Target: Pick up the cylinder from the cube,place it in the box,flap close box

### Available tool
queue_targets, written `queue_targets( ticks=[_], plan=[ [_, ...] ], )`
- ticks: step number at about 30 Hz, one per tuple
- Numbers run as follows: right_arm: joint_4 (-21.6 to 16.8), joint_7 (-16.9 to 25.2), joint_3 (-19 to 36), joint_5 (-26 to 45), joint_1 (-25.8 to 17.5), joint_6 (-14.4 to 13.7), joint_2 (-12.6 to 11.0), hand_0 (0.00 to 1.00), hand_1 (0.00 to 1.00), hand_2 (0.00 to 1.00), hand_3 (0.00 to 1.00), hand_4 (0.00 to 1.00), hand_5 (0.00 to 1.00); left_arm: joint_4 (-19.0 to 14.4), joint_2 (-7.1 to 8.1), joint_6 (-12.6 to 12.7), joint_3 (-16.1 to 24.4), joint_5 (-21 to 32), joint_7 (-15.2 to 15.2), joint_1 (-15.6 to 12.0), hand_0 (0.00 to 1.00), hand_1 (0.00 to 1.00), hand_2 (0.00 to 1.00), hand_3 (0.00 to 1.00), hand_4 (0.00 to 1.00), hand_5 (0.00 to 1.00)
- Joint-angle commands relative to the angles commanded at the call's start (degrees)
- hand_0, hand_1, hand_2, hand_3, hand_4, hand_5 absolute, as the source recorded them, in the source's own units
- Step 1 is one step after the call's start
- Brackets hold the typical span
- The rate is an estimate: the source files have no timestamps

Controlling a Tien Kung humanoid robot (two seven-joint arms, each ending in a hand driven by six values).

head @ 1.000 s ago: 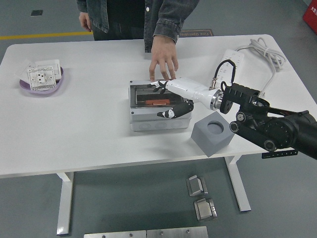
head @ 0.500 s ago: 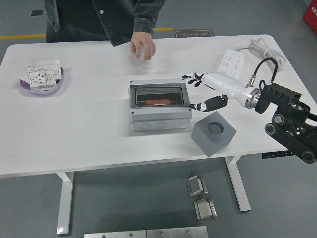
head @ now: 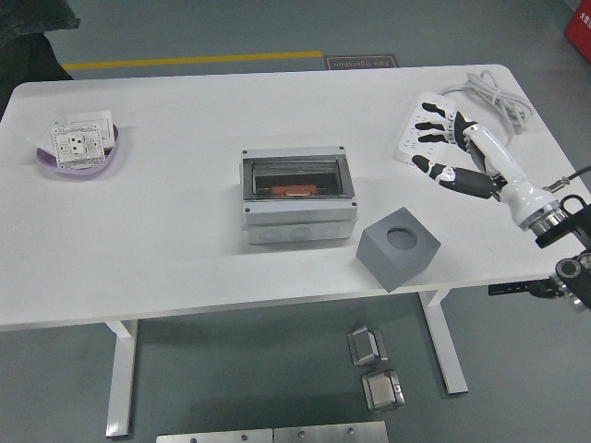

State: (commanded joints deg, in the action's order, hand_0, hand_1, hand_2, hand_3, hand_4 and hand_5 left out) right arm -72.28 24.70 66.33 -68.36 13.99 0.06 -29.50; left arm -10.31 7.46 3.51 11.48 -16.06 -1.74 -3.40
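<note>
- Head view: the box (head: 297, 198) is seen at the centre of the white counter (head: 185, 249), its smoky clear flap lying shut over the opening.
- Through that flap an orange shape, taken to be the cylinder (head: 295, 192), is made out inside the box; its exact form cannot be told through the tinted cover.
- Just right of and below the box, the grey cube (head: 399, 248) is found sitting on the counter, apart from the box, with its round socket empty, which fits a cylinder already lifted out.
- At the right of the frame the right hand (head: 450, 149) is held above the white power strip (head: 428, 129), well apart from box and cube. Its fingers are spread and relaxed, and nothing is gripped.
- That stand-off position is judged to suit a finished job: the box is left unobstructed and nothing is being pressed.
- The left hand is not shown anywhere in the frame.
- In the upper left, a purple dish (head: 81, 159) carrying a white socket plate (head: 78, 138) is left at the counter's edge, clear of the work.
- A dark scrap of clothing is glimpsed at the top left corner; no person's hand is over the counter.
- The task is judged complete or all but complete.
</note>
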Motion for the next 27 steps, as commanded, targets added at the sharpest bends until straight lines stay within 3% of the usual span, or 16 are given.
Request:
queue_targets(
  ticks=[7,8,13,14,27],
  plan=[
    [-0.1,0.7,1.3,11.4,-3.2,0.3,0.2,0.773,0.721,0.779,0.848,0.801,0.456,0.0,0.56,0.2,-3.2,1.1,0.0,0.4,0.670,0.675,0.592,0.603,0.614,0.270],
    [-0.1,0.7,1.3,12.6,-3.2,0.3,0.1,0.831,0.783,0.848,0.912,0.962,0.721,0.0,0.62,0.2,-2.7,0.3,-0.2,0.4,0.671,0.674,0.592,0.604,0.616,0.270],
    [-0.1,0.8,1.8,14.7,-3.8,0.1,0.1,0.831,0.783,0.848,0.912,0.962,0.721,0.0,0.90,0.0,1.2,-3.9,-1.2,0.2,0.671,0.674,0.592,0.604,0.616,0.270],
    [-0.1,0.8,2.0,14.5,-3.9,0.0,0.0,0.840,0.786,0.849,0.909,0.980,0.813,0.0,1.00,0.0,1.3,-4.0,-1.2,0.2,0.671,0.673,0.591,0.605,0.618,0.270],
    [-0.6,0.7,3.3,11.9,-4.2,-0.7,-1.2,0.837,0.784,0.844,0.904,0.979,0.823,0.0,2.72,0.1,-1.5,-0.8,-0.4,0.1,0.671,0.672,0.592,0.605,0.620,0.273]
  ],
)
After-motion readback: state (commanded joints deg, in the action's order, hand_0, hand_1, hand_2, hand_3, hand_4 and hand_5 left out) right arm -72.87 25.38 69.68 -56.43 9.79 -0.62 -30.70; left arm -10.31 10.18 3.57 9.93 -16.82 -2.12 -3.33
